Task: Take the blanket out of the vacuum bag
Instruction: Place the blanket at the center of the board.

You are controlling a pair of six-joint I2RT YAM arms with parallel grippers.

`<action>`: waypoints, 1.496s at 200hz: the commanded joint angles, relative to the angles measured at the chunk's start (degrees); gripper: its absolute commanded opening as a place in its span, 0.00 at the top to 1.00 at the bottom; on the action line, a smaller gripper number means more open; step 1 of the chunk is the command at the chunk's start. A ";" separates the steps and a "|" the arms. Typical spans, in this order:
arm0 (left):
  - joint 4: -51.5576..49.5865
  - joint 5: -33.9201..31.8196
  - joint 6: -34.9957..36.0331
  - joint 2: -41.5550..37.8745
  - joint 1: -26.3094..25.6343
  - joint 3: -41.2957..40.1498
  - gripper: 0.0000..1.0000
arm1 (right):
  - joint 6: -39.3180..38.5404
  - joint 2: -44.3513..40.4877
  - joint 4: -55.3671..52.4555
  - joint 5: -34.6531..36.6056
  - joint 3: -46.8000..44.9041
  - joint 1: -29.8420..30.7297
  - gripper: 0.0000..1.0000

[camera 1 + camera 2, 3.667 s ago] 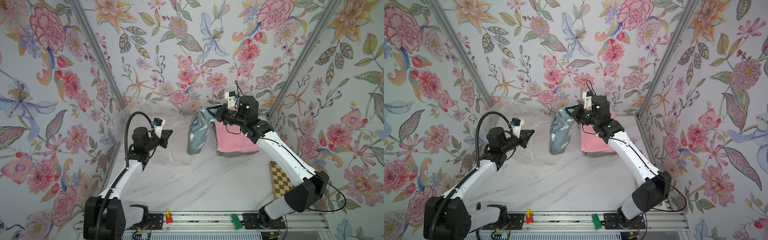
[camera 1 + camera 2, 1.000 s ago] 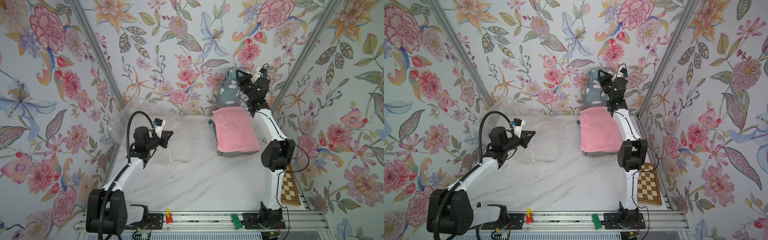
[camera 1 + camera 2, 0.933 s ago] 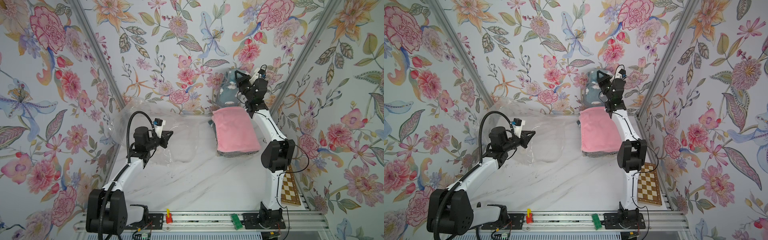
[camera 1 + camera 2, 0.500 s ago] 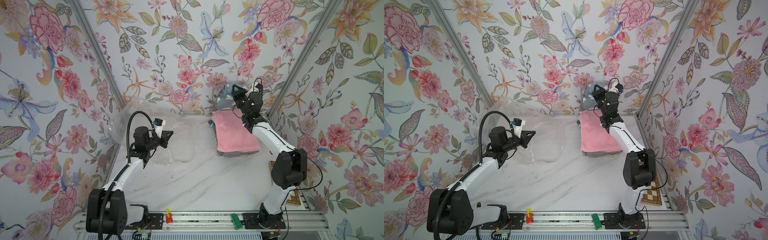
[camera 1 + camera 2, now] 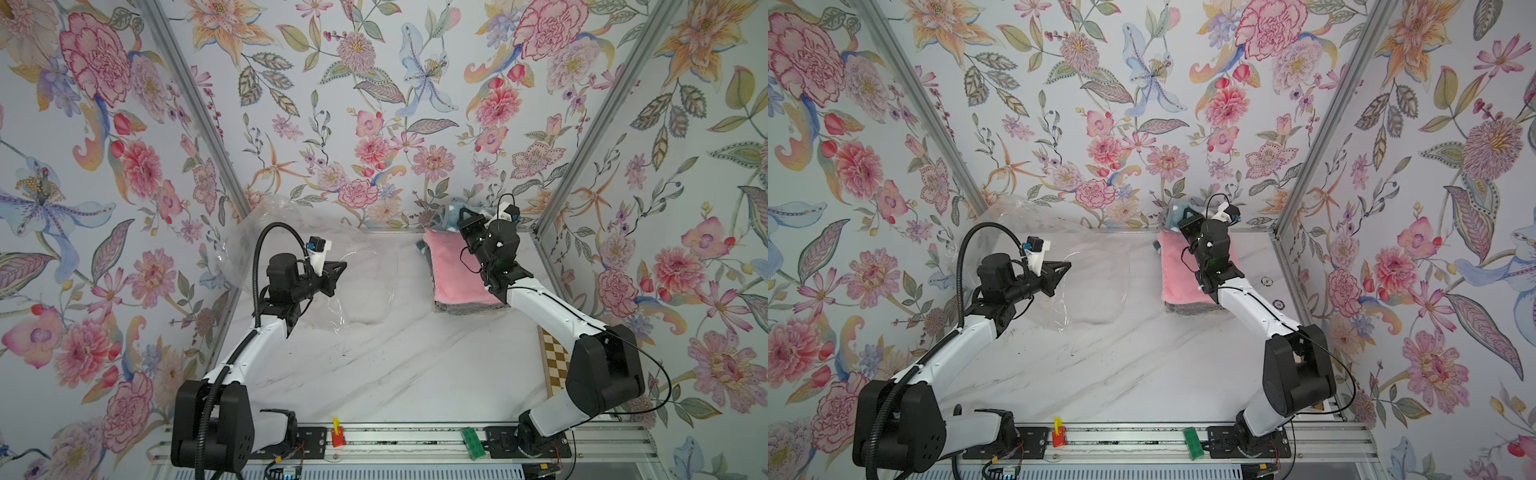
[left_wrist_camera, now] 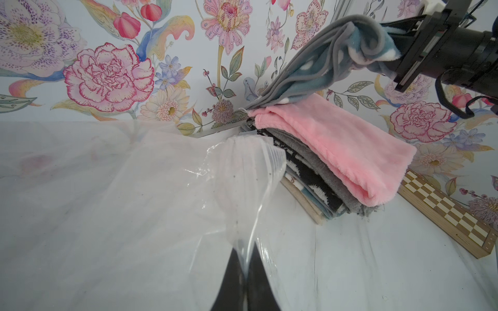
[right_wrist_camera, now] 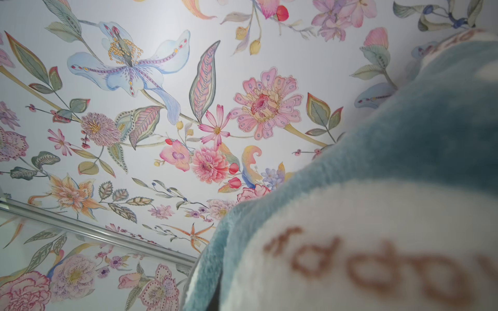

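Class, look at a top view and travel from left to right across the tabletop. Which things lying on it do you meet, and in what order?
vacuum bag → stack of folded blankets, pink one on top → chessboard

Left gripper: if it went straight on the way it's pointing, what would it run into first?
The left gripper is shut on the vacuum bag, so bag film lies right ahead. Beyond it, the folded blanket stack looks next in line, though depth is unclear.
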 commanded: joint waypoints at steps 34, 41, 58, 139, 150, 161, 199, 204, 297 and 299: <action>0.63 0.76 -0.26 -1.49 -0.97 0.08 1.00 | 3.16 -9.16 -2.61 6.64 -9.38 2.90 1.00; 0.65 0.76 -0.20 -1.49 -1.06 0.08 1.00 | 3.90 -9.95 -3.43 7.90 -10.55 3.48 1.00; 0.50 0.84 -0.17 -1.32 -1.16 0.22 1.00 | 4.98 -11.27 -5.23 9.08 -12.64 4.49 0.98; -0.68 -0.14 0.80 -0.80 -1.97 0.42 1.00 | 11.53 -13.75 -6.02 10.05 -22.75 7.11 0.89; -0.63 -0.17 0.88 -0.55 -2.11 0.44 1.00 | 11.73 -14.72 -6.25 9.96 -24.03 7.20 0.86; -0.75 -0.26 0.89 -0.27 -2.25 0.60 1.00 | 11.80 -15.98 -7.13 9.96 -25.08 7.29 0.83; -1.46 -0.45 1.48 0.50 -2.68 1.05 1.00 | 10.70 -20.07 -9.75 8.37 -28.44 7.29 0.62; -1.57 -0.51 1.57 0.53 -2.76 1.13 1.00 | 10.38 -20.63 -9.62 8.02 -28.89 7.21 0.58; -2.10 -0.86 1.94 0.09 -3.96 1.14 1.00 | 2.15 -42.23 -26.93 -11.48 -35.78 0.44 0.19; -2.11 -0.88 1.99 0.16 -4.03 1.14 1.00 | 2.13 -42.63 -27.22 -12.38 -36.01 -0.16 0.19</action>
